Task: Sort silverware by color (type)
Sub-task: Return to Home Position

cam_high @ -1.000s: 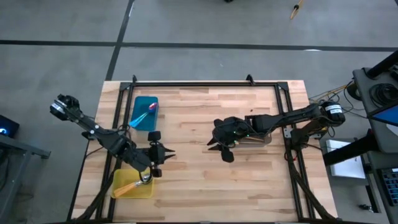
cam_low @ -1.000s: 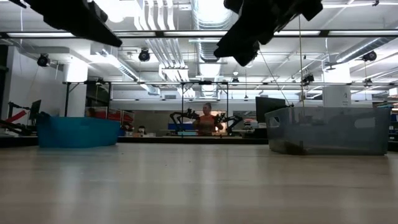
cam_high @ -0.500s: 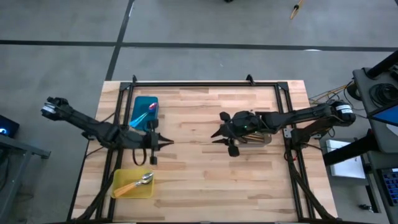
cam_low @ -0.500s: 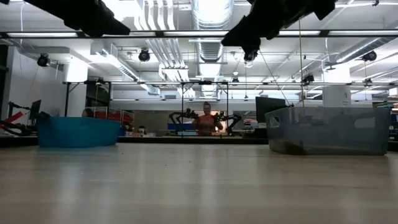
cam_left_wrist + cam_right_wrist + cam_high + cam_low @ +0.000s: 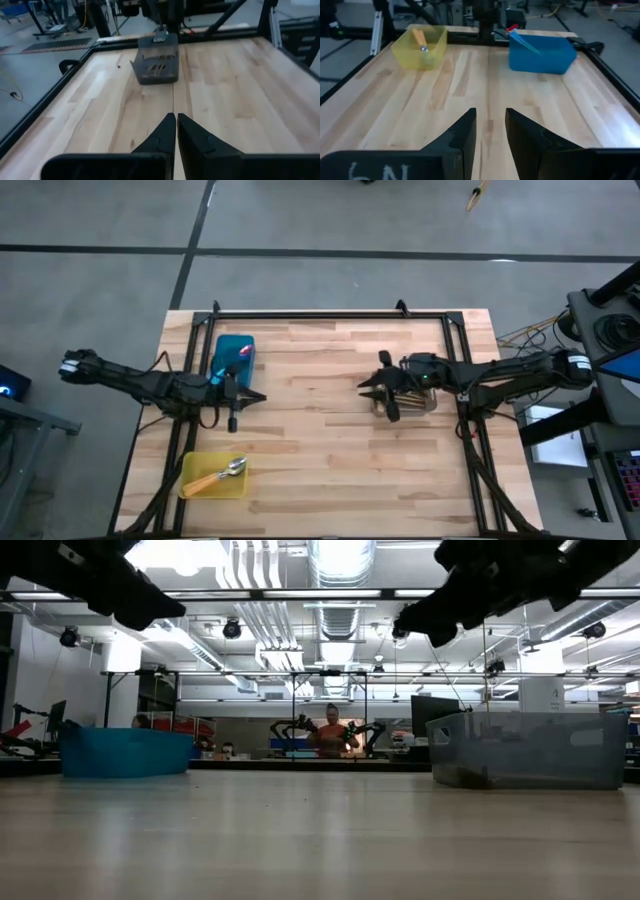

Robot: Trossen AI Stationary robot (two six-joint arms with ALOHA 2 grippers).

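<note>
Nearest the wrist cameras: left gripper (image 5: 176, 119) has its fingers drawn to a hairline slit, nothing between them and nothing touched. Right gripper (image 5: 490, 115) stands at a narrow gap, also empty. In the low view both arms show only as dark shapes in the upper corners, well above the boards, so neither is working an item. Judgement: this fits arms carried clear with the sorting finished, not an approach to a pick. Table (image 5: 320, 450): no loose spoon seen on the bare wood. Lower left of the high view: yellow tray (image 5: 226, 487) holds the orange-handled spoon (image 5: 212, 476), lying flat inside. Mid-frame, the left gripper sits left of centre just below the blue tray (image 5: 224, 346). The right gripper sits right of centre over the left end of the grey tray (image 5: 530, 750). Teal-handled spoon (image 5: 522, 42) leans inside the blue tray. Thin tan pieces in the grey tray look like the gold spoons (image 5: 157, 67), count not readable. Judgement: one colour per tray explains the layout, with trays spread so each arm reaches its own. Far background, low view: a person (image 5: 331, 736) beyond the table, uninvolved.
</note>
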